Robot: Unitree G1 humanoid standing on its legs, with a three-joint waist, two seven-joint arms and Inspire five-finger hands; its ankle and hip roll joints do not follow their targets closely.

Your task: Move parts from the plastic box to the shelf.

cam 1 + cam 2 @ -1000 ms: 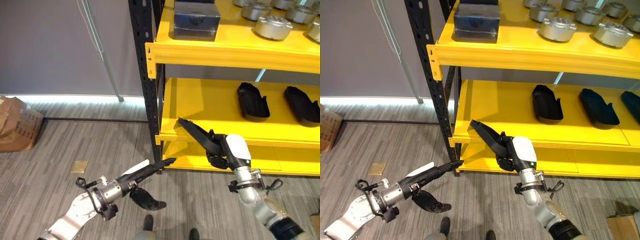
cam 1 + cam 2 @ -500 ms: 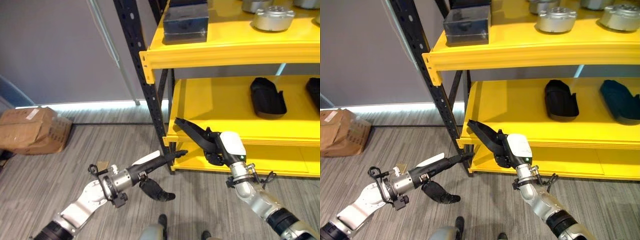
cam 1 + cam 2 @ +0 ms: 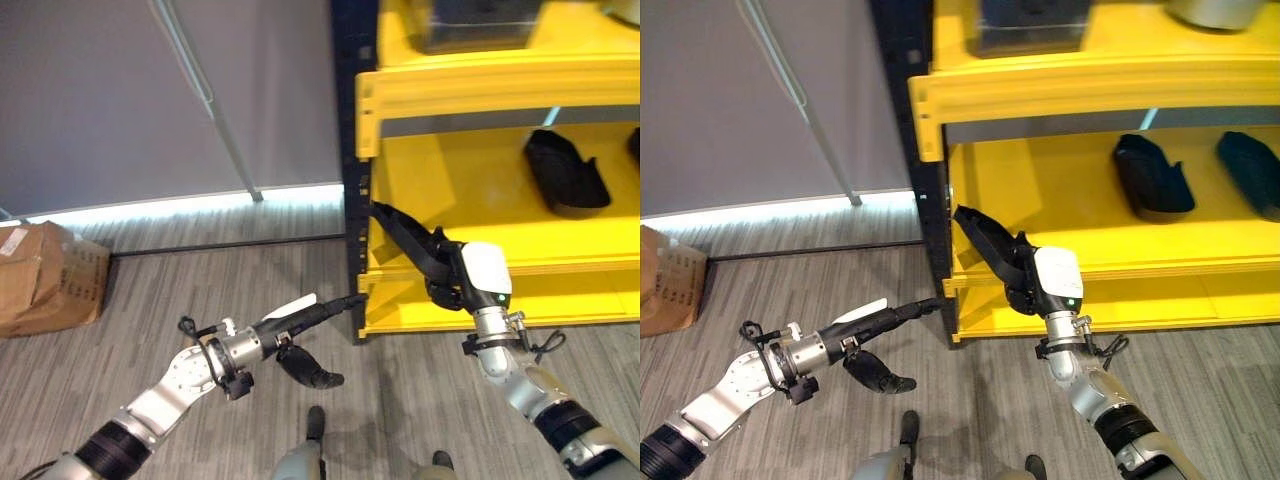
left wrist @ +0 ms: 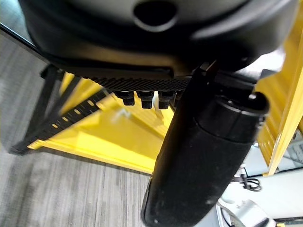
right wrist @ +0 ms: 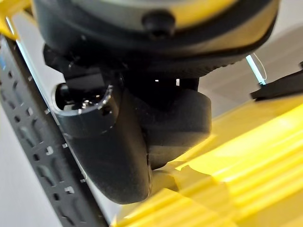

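Yellow steel shelf (image 3: 470, 210) stands before me on a black perforated upright (image 3: 350, 150), with three levels in sight. On the top level sits a dark rectangular box (image 3: 1028, 22), its contents hidden from me, and just beside it to the right the edge of a silver round part (image 3: 1210, 10). The middle level carries a black moulded part (image 3: 566, 172) lying flat, well back from the front lip; in my right eye view a second one (image 3: 1250, 172) lies next to it, apart from the first.

My right hand (image 3: 448, 272) is curled round a long black part (image 3: 408, 240), which slants up toward the upright, its tip over the front left corner of the middle level. I cannot tell whether that tip touches the shelf.

My left hand (image 3: 305, 318) is stretched out high above the grey plank floor (image 3: 150, 290), fingers straight and pressed together, tips toward the upright, thumb hanging below; it holds nothing. In my left wrist view the thumb (image 4: 203, 156) juts across, with the yellow shelf past it.

A brown cardboard box (image 3: 45, 278) rests on the floor far to my left, closed.
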